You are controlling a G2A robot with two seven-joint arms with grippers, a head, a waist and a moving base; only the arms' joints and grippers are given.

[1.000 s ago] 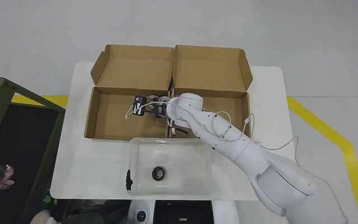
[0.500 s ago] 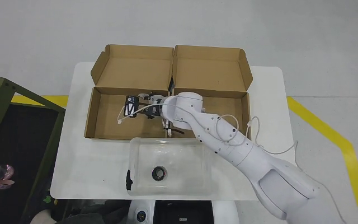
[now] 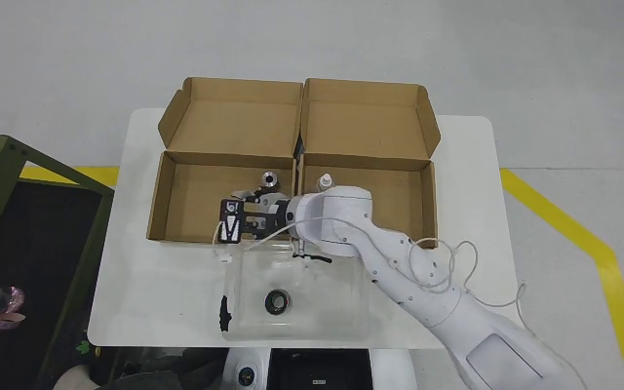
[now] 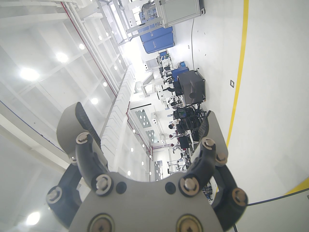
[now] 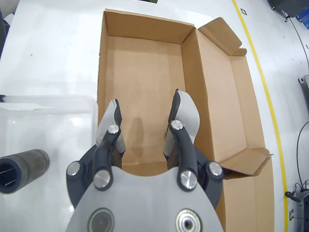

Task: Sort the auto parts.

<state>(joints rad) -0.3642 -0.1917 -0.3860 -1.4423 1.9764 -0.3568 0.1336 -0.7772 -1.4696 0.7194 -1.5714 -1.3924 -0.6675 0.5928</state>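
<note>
Starting at the left cardboard box (image 3: pixel 185 200): a second ago my right gripper (image 5: pixel 146 97) was deep in that box, near its right wall. It has since swung back toward the box's front wall, on the side facing the clear bin (image 3: pixel 336 255).

Where it used to be, a small round metal part (image 3: pixel 265 179) now shows on the box floor, close to the back right corner. I take that as the drop done, though the part is too small for me to name it.

Past the box's right wall, in the right cardboard box (image 3: pixel 390 195) adjoining it, a small pale part (image 3: pixel 326 181) has also come into sight now that the arm is off it.

In front of the left box, one steel bushing (image 5: pixel 23 170) stands upright on its end in the bin. I judge it to be the next pick.

The right arm (image 3: pixel 390 244) reaches in from the right and crosses the corner where the two boxes and the bin meet. Its wrist is turned so the fingers (image 5: pixel 186 107) point along the left box's floor toward its far left wall. The pincer is released, with the pads well apart and only bare cardboard between them.

My left gripper (image 4: pixel 144 112) is away from the box altogether and aimed up into the hall. It is spread wide and holds nothing.
</note>
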